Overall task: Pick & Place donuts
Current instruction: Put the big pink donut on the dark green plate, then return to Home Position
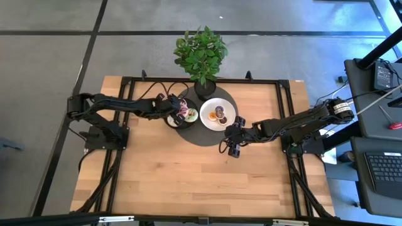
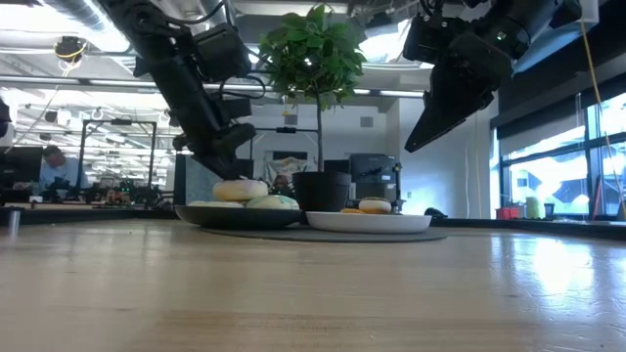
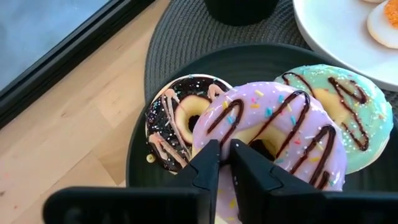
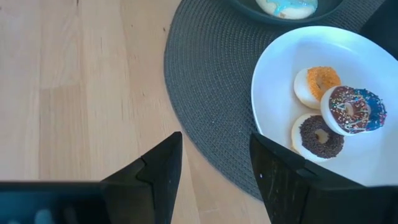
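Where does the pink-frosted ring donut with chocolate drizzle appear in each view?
High view: pink-frosted donut on the black plate, under the left gripper.
Low view: pale top edge above the plate rim.
Left wrist view: centre, at the fingertips.
Right wrist view: not in it.
Shared landmark: dark woven round mat.

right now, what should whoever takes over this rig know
Left end effector: over the black plate, fingers nearly together at the inner rim of the pink donut; whether it grips is unclear.
Right end effector: open, empty, hovering by the edge of the grey mat beside the white plate.
Black plate: pink donut lying partly over a chocolate donut, and a green donut.
White plate: four small donuts, orange, brown, blue, chocolate sprinkle.
Done: all visible donuts sit on plates.
Left: cannot tell which still need moving.
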You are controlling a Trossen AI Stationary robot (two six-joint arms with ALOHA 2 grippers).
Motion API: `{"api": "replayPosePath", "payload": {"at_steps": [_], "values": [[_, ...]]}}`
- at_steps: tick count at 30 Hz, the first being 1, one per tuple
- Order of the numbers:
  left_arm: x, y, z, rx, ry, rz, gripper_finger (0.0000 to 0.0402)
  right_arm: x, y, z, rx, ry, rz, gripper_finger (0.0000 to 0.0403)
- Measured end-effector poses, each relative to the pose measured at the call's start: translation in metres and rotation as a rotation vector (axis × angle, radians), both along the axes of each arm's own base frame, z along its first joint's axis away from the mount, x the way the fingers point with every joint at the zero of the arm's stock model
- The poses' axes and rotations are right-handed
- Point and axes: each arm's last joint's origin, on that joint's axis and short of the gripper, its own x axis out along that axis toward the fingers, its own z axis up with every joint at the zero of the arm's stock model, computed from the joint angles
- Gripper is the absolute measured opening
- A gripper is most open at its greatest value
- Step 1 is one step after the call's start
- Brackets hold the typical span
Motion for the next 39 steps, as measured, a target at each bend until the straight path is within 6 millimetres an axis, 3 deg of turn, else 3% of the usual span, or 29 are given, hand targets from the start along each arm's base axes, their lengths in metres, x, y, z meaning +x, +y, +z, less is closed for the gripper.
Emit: {"api": "replayPosePath", "payload": {"at_steps": [12, 16, 19, 24, 31, 39], "values": [[0.001, 0.001, 0.004, 0.028, 0.009, 0.004, 0.0112, -0.001, 0.000, -0.001, 0.001, 0.012, 0.000, 0.0189], [-0.005, -0.001, 0.024, 0.029, 0.009, -0.003, 0.0126, -0.003, 0.000, -0.001, 0.020, 0.027, -0.011, 0.0189], [-0.017, -0.009, 0.049, 0.071, -0.053, -0.038, 0.0129, -0.009, 0.002, 0.006, 0.109, 0.036, 0.083, 0.0189], [-0.051, -0.042, 0.069, 0.130, -0.227, -0.138, 0.0127, -0.033, -0.002, 0.011, 0.130, -0.096, 0.130, 0.0189], [-0.095, -0.087, 0.051, 0.160, -0.484, -0.392, 0.0124, -0.084, -0.012, -0.004, 0.135, -0.418, 0.145, 0.0189], [-0.123, -0.101, 0.017, 0.172, -0.650, -0.468, 0.0128, -0.122, -0.020, -0.025, 0.168, -0.608, 0.157, 0.0189]]}}
